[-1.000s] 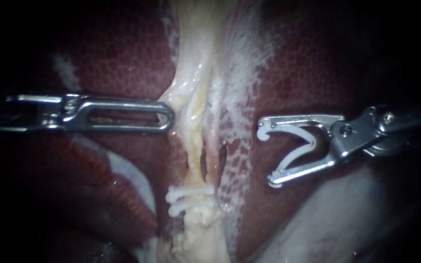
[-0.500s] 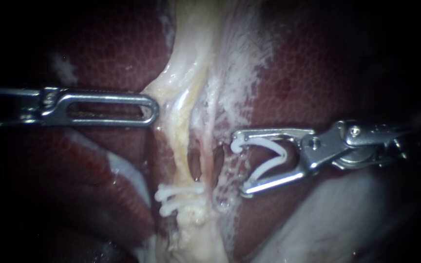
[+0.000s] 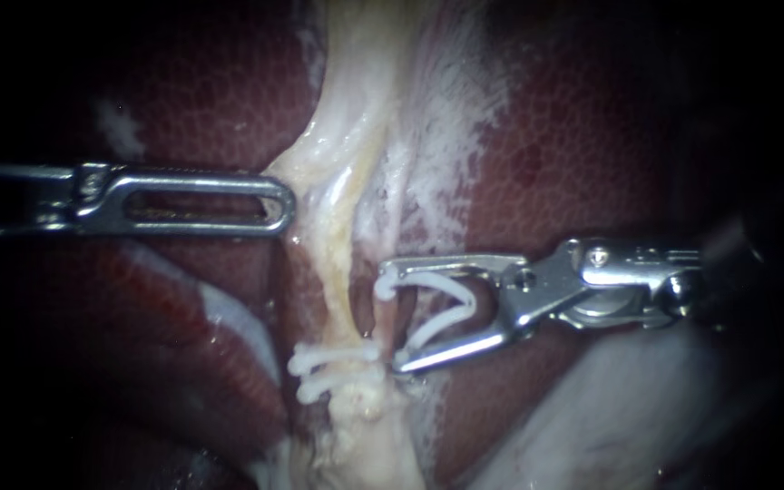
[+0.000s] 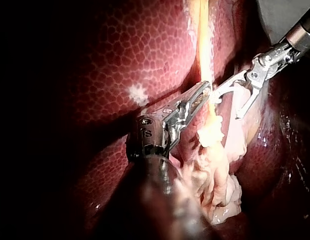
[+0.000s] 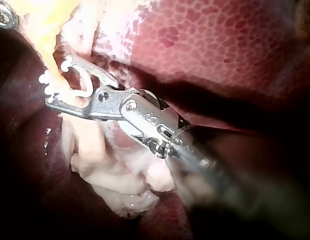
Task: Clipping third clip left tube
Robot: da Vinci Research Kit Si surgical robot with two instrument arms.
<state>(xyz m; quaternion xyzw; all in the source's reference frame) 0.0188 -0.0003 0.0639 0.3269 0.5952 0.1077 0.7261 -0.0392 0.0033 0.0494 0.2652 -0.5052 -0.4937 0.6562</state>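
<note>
The left tube (image 3: 343, 299) is a pale yellowish strand running down the middle, with two white clips (image 3: 333, 356) across it low down. My left instrument (image 3: 285, 205) lies level, its slotted jaws shut on the pale tissue (image 3: 319, 172) at the strand's left edge; the left wrist view shows its jaws (image 4: 202, 93) on that strand. My right instrument (image 3: 393, 323) carries an open white clip (image 3: 446, 308), its jaws wide apart. The jaw tips lie at the thin right strand (image 3: 392, 313), just right of the left tube and above the two clips. The right wrist view shows these jaws (image 5: 56, 82) beside the clips (image 5: 45, 84).
Dark red liver (image 3: 573, 136) lies on both sides of the strands. A dark window (image 3: 364, 308) separates the two strands. Whitish filmy tissue (image 3: 446, 118) spreads up the right side. Pale smooth tissue (image 3: 610, 408) fills the lower right under my right instrument.
My right instrument has moved left and down with its open clip, reaching the strands. My left instrument pulled the pale tissue leftward, then held still over the last half second.
</note>
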